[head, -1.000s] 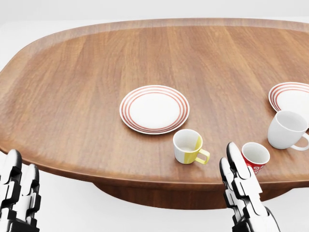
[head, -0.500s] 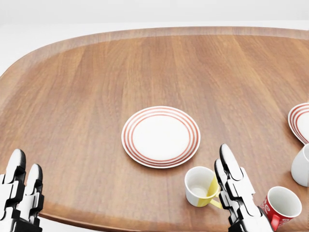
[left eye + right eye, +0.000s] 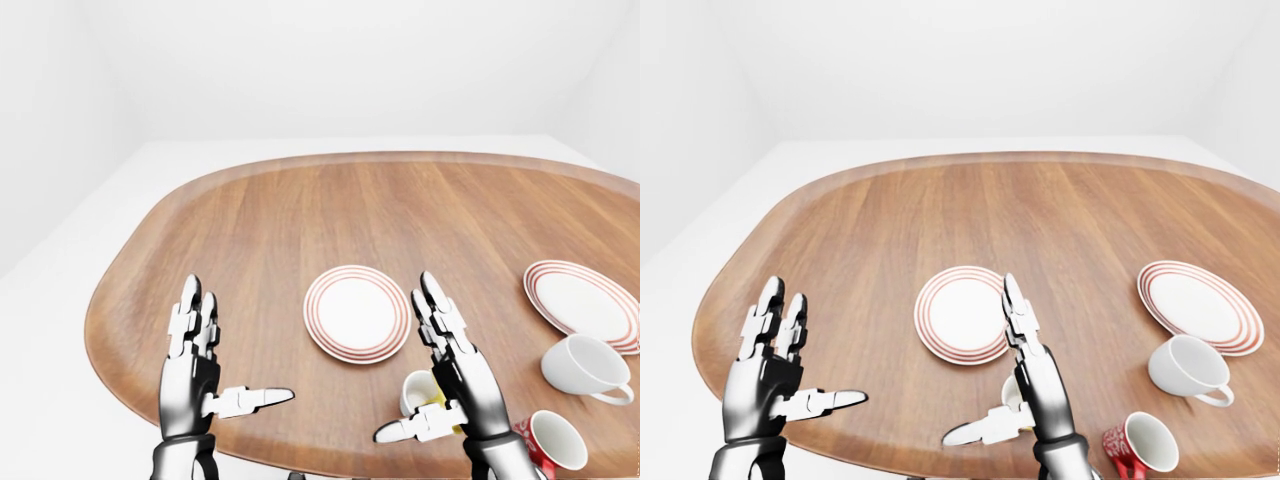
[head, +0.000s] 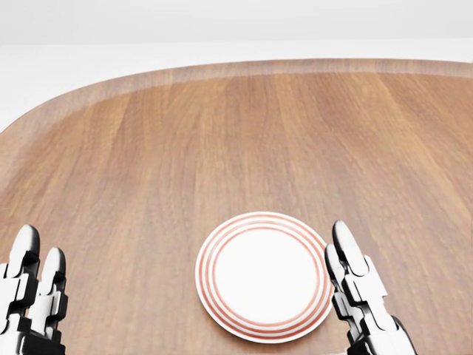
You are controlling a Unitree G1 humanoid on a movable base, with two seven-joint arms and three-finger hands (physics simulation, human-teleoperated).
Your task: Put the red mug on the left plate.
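Red mug point(image 3: 1140, 444) upright near the bottom right of the right-eye view, on the desk point(image 3: 890, 240) close to its near edge, just right of and slightly below the right robot hand point(image 3: 1025, 395), with the handle seemingly toward the view's left, though too small to be sure. Nearer by far to that right robot hand than to the left robot hand point(image 3: 770, 380), both spread open and empty, fingers up, thumbs pointing inward. Left plate point(image 3: 962, 315) up and to the left of the mug, past a yellow-and-white mug point(image 3: 420, 392) mostly hidden behind the right palm; likely a short reach rightward for the mug, then a carry up-left over that hidden mug.
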